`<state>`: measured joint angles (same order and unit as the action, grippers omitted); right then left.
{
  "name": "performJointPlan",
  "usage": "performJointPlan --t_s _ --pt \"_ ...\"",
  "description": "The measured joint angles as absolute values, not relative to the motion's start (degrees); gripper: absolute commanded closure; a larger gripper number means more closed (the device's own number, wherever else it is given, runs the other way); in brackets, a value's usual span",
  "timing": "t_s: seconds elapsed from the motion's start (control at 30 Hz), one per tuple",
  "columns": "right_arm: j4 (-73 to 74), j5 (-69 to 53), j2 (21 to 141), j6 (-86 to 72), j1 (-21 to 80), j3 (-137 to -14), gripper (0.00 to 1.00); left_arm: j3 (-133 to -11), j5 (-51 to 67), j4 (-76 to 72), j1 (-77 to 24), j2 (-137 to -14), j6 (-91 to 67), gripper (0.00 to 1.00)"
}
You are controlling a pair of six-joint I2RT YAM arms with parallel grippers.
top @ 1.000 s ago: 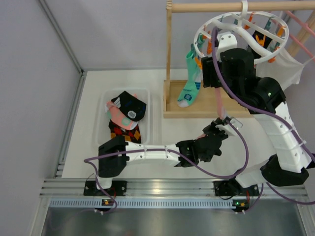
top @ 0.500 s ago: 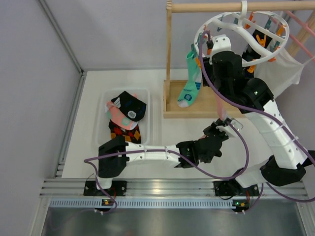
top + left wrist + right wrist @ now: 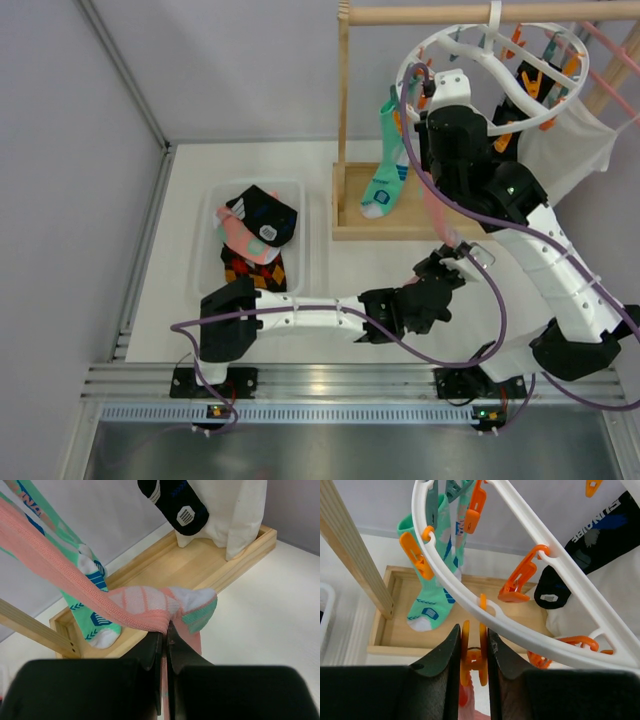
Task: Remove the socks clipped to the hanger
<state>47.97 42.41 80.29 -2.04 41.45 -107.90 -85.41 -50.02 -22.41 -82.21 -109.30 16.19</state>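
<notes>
The white ring hanger (image 3: 495, 62) hangs from the wooden rail; it also shows in the right wrist view (image 3: 520, 625). My right gripper (image 3: 473, 637) is shut on an orange peg (image 3: 472, 657) at the ring's near-left rim, with a jaw on each peg handle. In the top view this gripper (image 3: 432, 100) is under the ring. A pink sock (image 3: 437, 210) runs taut from that peg down to my left gripper (image 3: 450, 262). The left gripper (image 3: 166, 630) is shut on the pink sock's foot (image 3: 145, 605). A mint-teal sock (image 3: 385, 170) and a black sock (image 3: 555, 587) hang clipped.
The wooden stand's base tray (image 3: 210, 562) lies under the hanger and its post (image 3: 355, 555) rises on the left. A white cloth (image 3: 235, 510) hangs at the right. A clear bin (image 3: 300, 200) at the left holds several socks.
My right arm has moved left and slightly down along the ring, bringing its jaws onto the orange peg. The left gripper has stayed in place, holding the pink sock.
</notes>
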Motion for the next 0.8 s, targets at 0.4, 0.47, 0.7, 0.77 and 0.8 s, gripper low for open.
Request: performJointPlan --t_s 0.4,0.47,0.7,0.77,0.8 --pt "45.6 39.5 77.0 -3.0 41.5 -104.8 0.44 -73.3 -48.5 -17.6 -80.6 -104.3 5.0 1.00" --pt "45.4 38.8 76.3 -3.2 41.4 -104.2 0.31 -68.7 -47.5 -15.5 -78.9 -100.2 1.3 1.00" --pt "45.4 35.6 72.2 -4.6 41.4 -101.6 0.01 -60.9 -45.8 -5.1 -72.6 -83.0 -9.5 1.00" --pt "45.3 35.0 70.0 -4.8 41.4 -100.0 0.01 -60.7 -45.7 -1.3 -70.5 -78.2 -12.0 1.00" --pt "45.4 34.8 68.4 -5.1 41.4 -98.9 0.01 -60.7 -45.7 0.8 -69.2 -75.7 -13.1 1.00"
